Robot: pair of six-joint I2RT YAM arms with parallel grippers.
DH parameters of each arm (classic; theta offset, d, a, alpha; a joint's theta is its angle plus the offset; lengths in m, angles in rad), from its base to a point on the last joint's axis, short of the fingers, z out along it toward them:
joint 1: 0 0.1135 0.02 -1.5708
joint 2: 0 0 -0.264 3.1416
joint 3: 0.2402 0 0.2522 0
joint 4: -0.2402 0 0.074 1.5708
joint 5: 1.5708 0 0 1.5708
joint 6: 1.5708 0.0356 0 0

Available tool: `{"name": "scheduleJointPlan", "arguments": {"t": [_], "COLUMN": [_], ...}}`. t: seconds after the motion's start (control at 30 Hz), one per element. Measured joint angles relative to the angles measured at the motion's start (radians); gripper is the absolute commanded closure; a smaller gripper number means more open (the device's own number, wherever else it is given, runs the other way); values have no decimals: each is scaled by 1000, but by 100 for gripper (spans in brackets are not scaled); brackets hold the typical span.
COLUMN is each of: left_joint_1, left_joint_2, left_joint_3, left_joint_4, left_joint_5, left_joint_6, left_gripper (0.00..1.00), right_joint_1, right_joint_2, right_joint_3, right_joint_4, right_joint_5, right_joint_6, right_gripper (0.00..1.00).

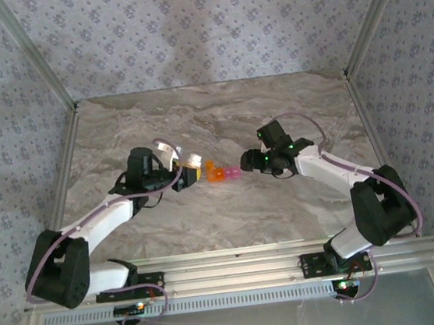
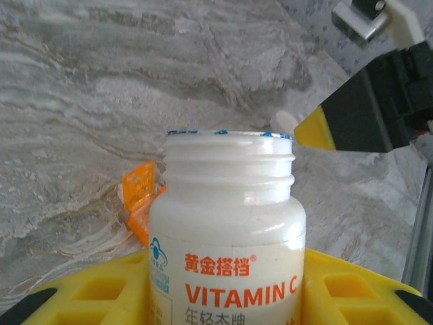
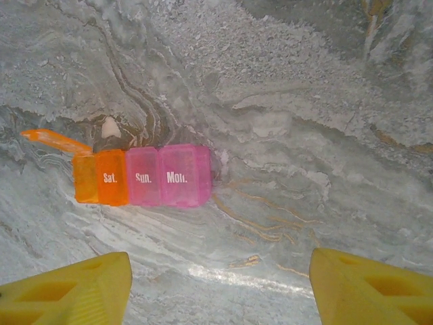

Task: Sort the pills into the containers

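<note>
The containers (image 3: 143, 176) are a short strip lying on the marble: one orange compartment marked Sat. with its lid (image 3: 54, 141) flipped open, and two pink ones marked Sun. and Mon. They also lie mid-table (image 1: 222, 174). A small pale pill (image 3: 110, 126) rests just beyond the orange compartment. My left gripper (image 2: 226, 284) is shut on an uncapped white Vitamin C bottle (image 2: 226, 203), held just left of the strip (image 1: 190, 165). My right gripper (image 3: 220, 271) stands open, with nothing between its fingers, just right of the strip (image 1: 247, 161). Its yellow fingertip (image 2: 314, 128) has a small white piece (image 2: 284, 122) beside it.
The marble tabletop (image 1: 212, 116) stretches beyond the arms to the patterned back wall. Metal frame rails (image 1: 67, 156) border the table left and right, and a rail (image 1: 237, 270) runs along the near edge.
</note>
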Motion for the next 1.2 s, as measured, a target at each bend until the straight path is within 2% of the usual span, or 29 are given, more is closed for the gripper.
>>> {"name": "scheduleJointPlan", "arguments": {"t": [0.27,0.43,0.63,1.2], "left_joint_1": [-19,-33,-44,-46], "left_joint_2": [66,101,148,231], "left_joint_3": [0,15,44,138], "left_joint_4": [6,-8,-38,-181], "left_joint_5": [19,27,40,59], "left_joint_6": [3,3,6,73], "left_gripper": [100,100,100,100], "right_joint_1": [0,0,0,0], "right_joint_2": [99,179,223,305], "right_joint_3": [16,93,155,194], "right_joint_4": [35,32,32,23], "right_joint_5": [-4,-21,-42,-56], "right_joint_6": [-1,-9,-27,-46], "right_gripper": [29,29,30,30]}}
